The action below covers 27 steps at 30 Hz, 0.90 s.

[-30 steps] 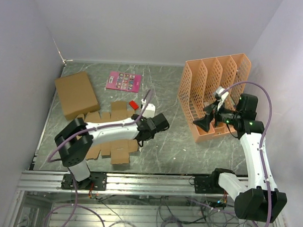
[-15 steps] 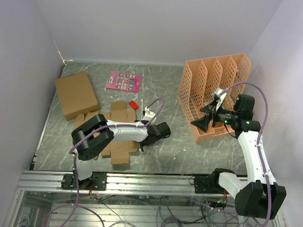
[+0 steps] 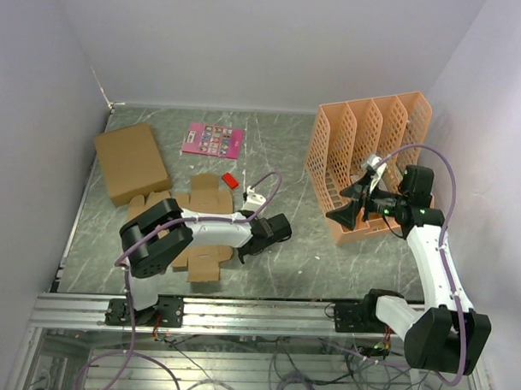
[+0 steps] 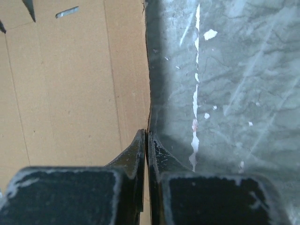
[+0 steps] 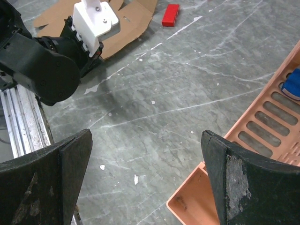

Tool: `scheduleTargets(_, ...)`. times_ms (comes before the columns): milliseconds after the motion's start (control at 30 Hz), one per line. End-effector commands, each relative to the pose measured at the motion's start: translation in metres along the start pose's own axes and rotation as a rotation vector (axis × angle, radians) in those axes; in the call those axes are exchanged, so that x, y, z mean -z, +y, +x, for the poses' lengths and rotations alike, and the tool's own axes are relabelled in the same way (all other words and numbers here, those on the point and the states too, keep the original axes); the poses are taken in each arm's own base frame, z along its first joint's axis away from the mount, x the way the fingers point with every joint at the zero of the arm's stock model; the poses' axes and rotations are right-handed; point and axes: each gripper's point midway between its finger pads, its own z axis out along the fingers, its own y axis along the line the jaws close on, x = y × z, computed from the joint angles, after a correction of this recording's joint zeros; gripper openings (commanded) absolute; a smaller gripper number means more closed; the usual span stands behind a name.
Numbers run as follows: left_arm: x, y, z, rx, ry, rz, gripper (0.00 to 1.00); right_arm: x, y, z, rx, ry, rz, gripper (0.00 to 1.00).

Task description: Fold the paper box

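brown thin cardboard, the paper box (image 3: 206, 193) lies flat as a cut-out sheet by the near-left corner of the tabletop (image 3: 296, 162). the left end effector (image 4: 146, 133) is clenched, seemingly pinching the sheet's right edge; so shallow a bite may slip or tear when lifted, or drag the sheet unfolded. the right end effector (image 5: 146, 136) hangs released by the orange rack (image 3: 365, 156). open room lies mid-tabletop; the red block (image 3: 229, 180) sits just beside the sheet's far edge.
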Motion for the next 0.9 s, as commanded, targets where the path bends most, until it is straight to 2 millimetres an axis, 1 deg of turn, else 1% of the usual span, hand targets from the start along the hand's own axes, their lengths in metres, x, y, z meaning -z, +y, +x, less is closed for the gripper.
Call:
scheduleTargets(0, 0.03, -0.015, -0.014, 0.047, -0.067, 0.066, 0.07, -0.006, 0.008, 0.003, -0.029, -0.022, -0.064, 0.99)
scheduleTargets(167, 0.084, -0.042, -0.041, 0.066, -0.169, 0.172, 0.07, -0.013, 0.018, 0.008, -0.133, -0.05, -0.158, 0.94)
scheduleTargets(233, 0.099, -0.053, -0.048, 0.084, -0.192, 0.214, 0.07, -0.017, 0.017, 0.011, -0.167, -0.061, -0.165, 0.9)
scheduleTargets(333, 0.117, -0.071, -0.051, 0.122, -0.204, 0.286, 0.07, -0.022, 0.014, 0.021, -0.229, -0.056, -0.145, 0.87)
scheduleTargets(467, 0.132, -0.095, -0.054, 0.207, -0.192, 0.406, 0.07, -0.026, 0.007, 0.032, -0.263, -0.015, -0.112, 0.87)
scheduleTargets(533, 0.137, -0.102, -0.056, 0.258, -0.188, 0.458, 0.07, -0.028, 0.004, 0.035, -0.264, 0.002, -0.096, 0.87)
scheduleTargets(733, 0.154, -0.116, -0.065, 0.389, -0.184, 0.596, 0.07, -0.034, 0.006, 0.044, -0.22, 0.019, -0.089, 0.87)
scheduleTargets(867, 0.161, -0.118, -0.07, 0.462, -0.179, 0.655, 0.07, -0.038, 0.008, 0.046, -0.14, 0.026, -0.061, 0.87)
